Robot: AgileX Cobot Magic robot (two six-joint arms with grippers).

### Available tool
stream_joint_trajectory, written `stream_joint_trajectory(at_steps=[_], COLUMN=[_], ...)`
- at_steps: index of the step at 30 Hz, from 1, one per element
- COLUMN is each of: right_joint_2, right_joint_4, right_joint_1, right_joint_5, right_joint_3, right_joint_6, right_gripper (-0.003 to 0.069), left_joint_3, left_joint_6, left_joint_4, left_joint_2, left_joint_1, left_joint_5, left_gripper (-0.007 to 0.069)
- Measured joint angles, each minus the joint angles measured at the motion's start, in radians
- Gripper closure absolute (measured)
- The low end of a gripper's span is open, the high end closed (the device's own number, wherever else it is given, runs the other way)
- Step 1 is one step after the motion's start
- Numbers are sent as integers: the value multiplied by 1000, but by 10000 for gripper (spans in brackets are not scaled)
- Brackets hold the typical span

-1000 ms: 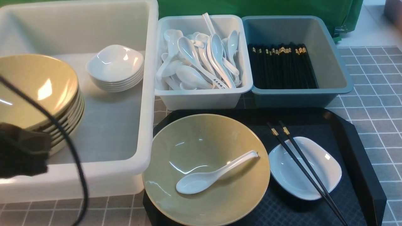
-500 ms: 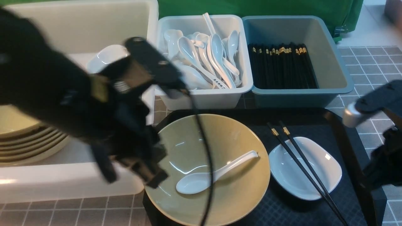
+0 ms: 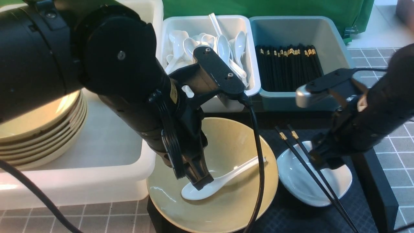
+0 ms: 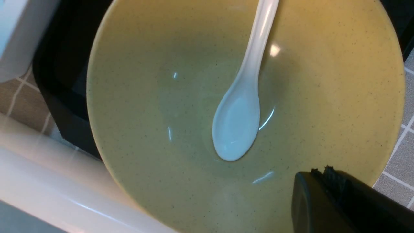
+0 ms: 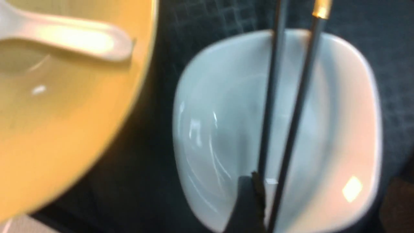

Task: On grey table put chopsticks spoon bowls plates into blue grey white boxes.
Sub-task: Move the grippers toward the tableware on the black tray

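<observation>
As it descends, left end effector (image 3: 202, 183) nears spoon (image 3: 240, 168)

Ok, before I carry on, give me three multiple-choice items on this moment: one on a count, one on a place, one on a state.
1. How many chopsticks lie across the plate?
A. one
B. two
C. four

2. Where does the loose spoon lie?
A. on the plate
B. in the bowl on the tray
C. on the tray beside the bowl

3. How is the left gripper?
A. open around the spoon's handle
B. shut on a chopstick
C. shut, holding nothing

Answers:
1 B: a pair of sticks crosses the plate side by side.
2 B: the spoon's scoop rests in the bottom of the bowl.
3 C: the left wrist view shows its fingers together over the bowl, apart from the spoon.
</observation>
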Motion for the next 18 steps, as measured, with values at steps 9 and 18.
stream_joint_trajectory(at_steps=[9,18], right_joint_2=[157,214], right_joint_4=[12,12], right_joint_1=[0,1], right_joint_5=[-40,-60], right_joint_3=[-37,-44], right_joint_6=[-20,-28], right_gripper=[104,208], left_joint_3=[-1,-1], left_joint_6=[0,0], left_joint_4=[1,5], left_joint_2=[0,1], left_joint_1=[0,0], left_joint_5=[0,-21], left_gripper=[636,636])
